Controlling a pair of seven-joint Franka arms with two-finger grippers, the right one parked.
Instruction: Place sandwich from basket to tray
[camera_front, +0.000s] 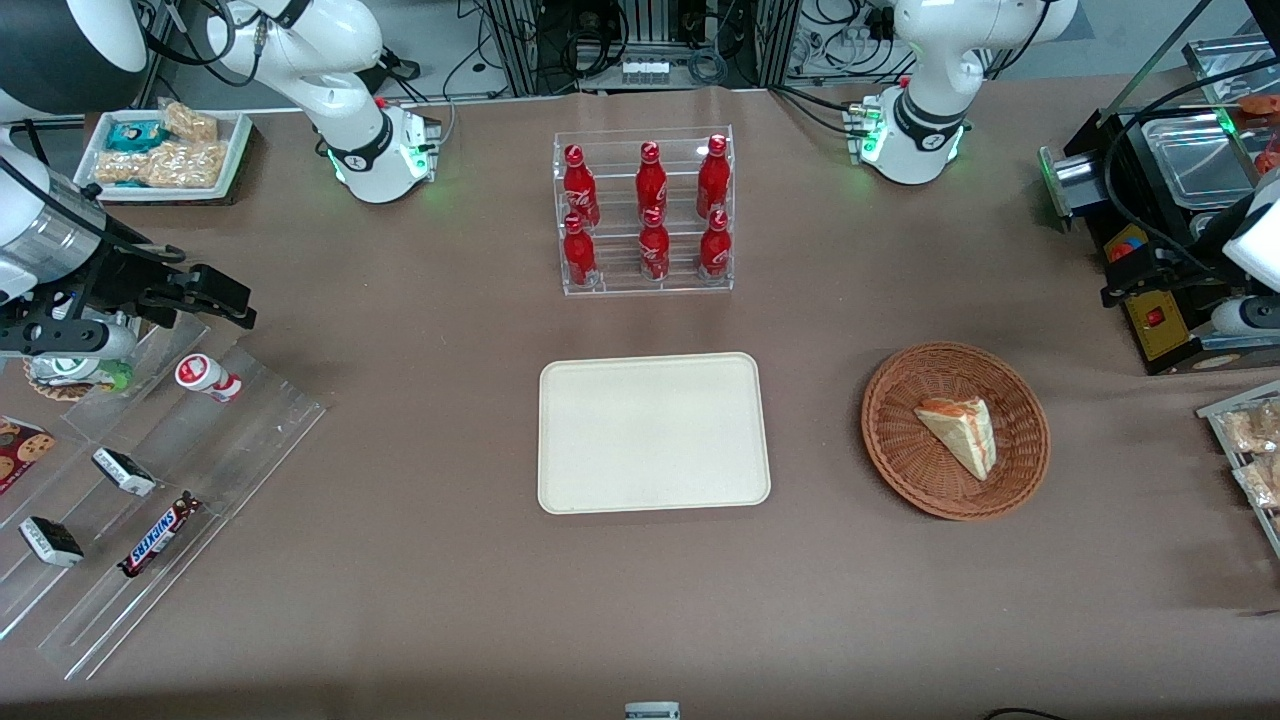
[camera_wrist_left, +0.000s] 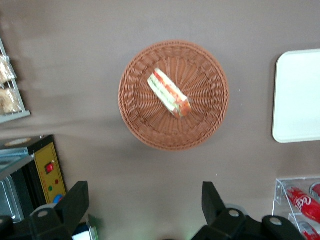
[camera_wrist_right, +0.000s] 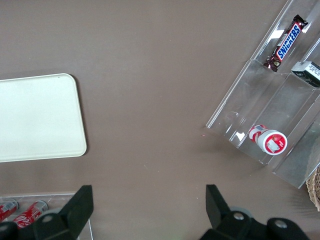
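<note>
On the brown table (camera_front: 420, 400), toward the working arm's end, the round wicker basket (camera_front: 900, 455) is lying with the sandwich (camera_front: 960, 432) inside it, a little off its middle. The cream tray (camera_front: 653, 432) is lying flat beside the basket, near it but not touching, and nothing is on it yet.

The left arm's hand (camera_wrist_left: 145, 207) is hanging high above the table, beside the basket and not over the sandwich, with its two fingers (camera_wrist_left: 75, 202) spread wide and holding nothing. So the task is probably only beginning, at the approach.

To do this step well, the hand should probably come over the sandwich first, then turn so that the fingers are closing on the two flat bread faces, not on the pointed ends. It should go down between the basket walls without pushing the rim.

The sandwich is a pale triangular wedge, with red-orange and green layers showing on its cut edge; it is looking soft, so a gentle squeeze seems wiser. The basket is shallow, reddish-brown and ribbed, and it may be sliding easily. The tray is smooth plastic with rounded corners and a low rim.
</note>
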